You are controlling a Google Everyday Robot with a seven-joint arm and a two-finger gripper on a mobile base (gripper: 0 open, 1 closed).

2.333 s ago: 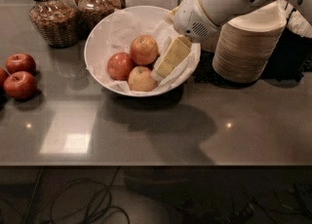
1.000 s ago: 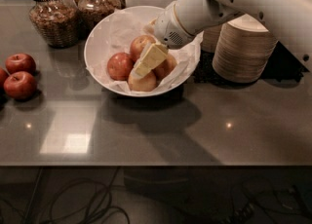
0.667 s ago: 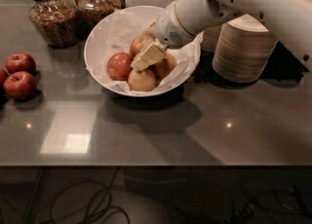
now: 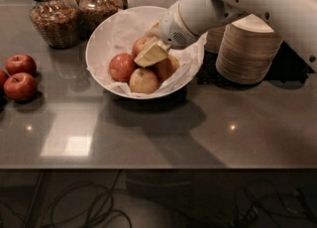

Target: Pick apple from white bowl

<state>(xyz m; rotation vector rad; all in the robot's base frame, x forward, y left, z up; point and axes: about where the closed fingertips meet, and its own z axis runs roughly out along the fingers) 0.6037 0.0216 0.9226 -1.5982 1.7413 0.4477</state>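
We found gripper point(image 4: 151, 53) inside white bowl point(image 4: 101, 33), apples point(image 4: 144, 81) just beside at 6 and 8 o'clock; grip untellable; paper-bowl stack point(image 4: 247, 48) near at 3.

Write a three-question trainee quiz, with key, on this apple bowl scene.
1. True or false: the robot's tool is over the apples in the wide glossy white paper-lined bowl.
2. Right of that bowl in the picture stands: A a kettle; B a stack of beige paper bowls; C a mug.
3. Fill in: the loose red apples lie to the bowl's picture-____.
Key: 1 true; 2 B; 3 left.
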